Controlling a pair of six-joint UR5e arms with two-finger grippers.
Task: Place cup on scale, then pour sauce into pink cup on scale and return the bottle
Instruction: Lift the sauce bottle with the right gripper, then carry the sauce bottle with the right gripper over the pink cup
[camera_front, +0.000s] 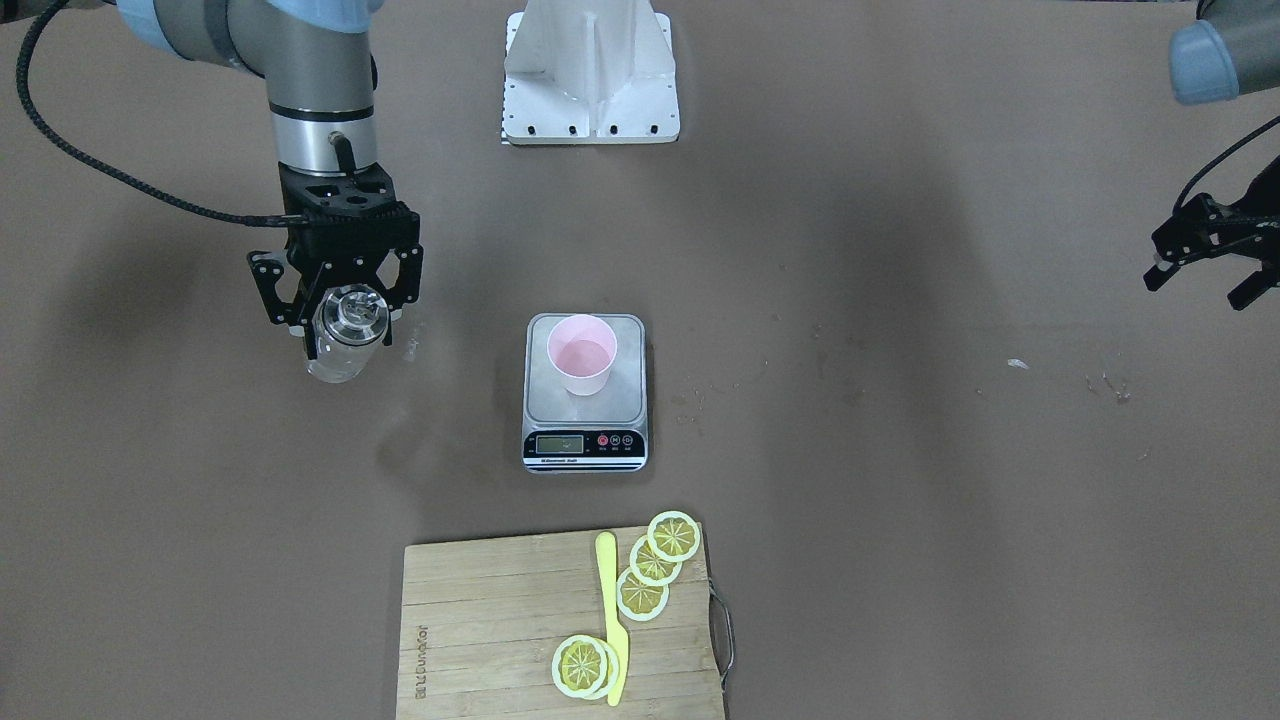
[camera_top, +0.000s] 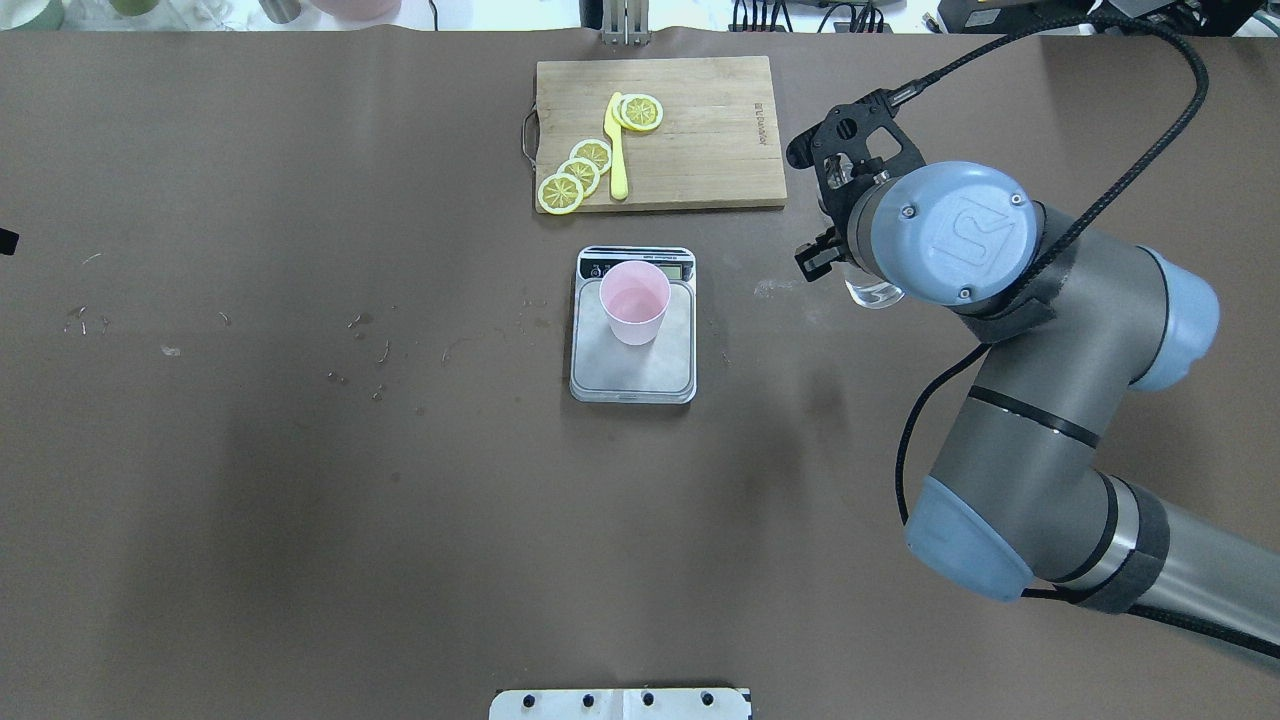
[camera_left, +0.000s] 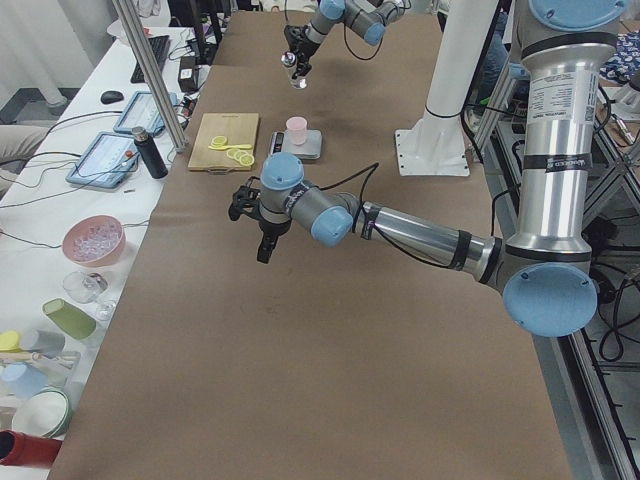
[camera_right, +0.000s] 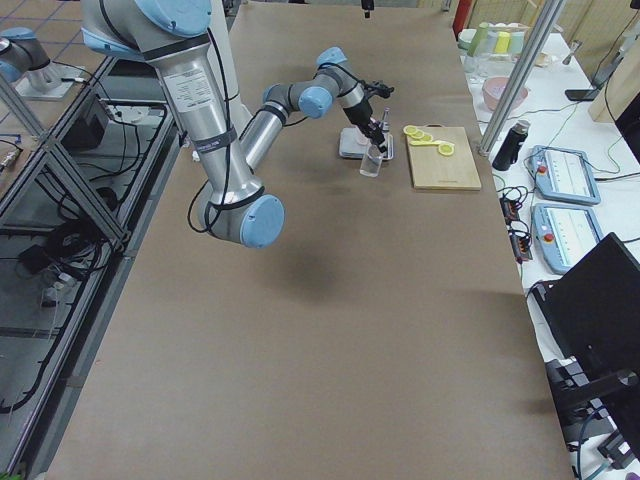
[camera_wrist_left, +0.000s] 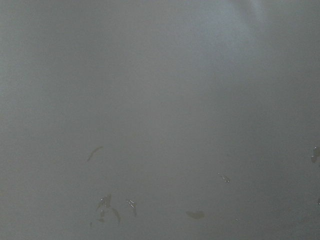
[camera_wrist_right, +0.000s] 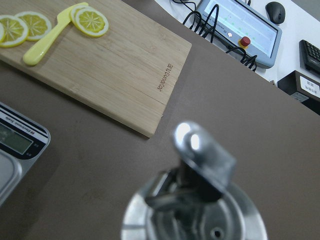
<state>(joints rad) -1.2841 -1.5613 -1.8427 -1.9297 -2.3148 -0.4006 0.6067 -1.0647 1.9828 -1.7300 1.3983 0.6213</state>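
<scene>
- Brown bench (camera_top: 300, 500), scuffed and crumby on the scale's (camera_top: 633, 370) left
- chopping board (camera_top: 700, 150) just past the scale
- cup (camera_top: 634, 302) on scale
- right jaws gripping bottle (camera_front: 340, 345); left jaws wide, empty

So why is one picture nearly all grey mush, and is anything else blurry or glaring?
Left wrist view: just dim, soft-looking table with a few specks. Right wrist view: the bottle is too near the lens, its metal cap blurred with a bright glint, while the cutting board behind is sharp. Front-facing view: broad soft shadows on the table either side of the scale.
</scene>
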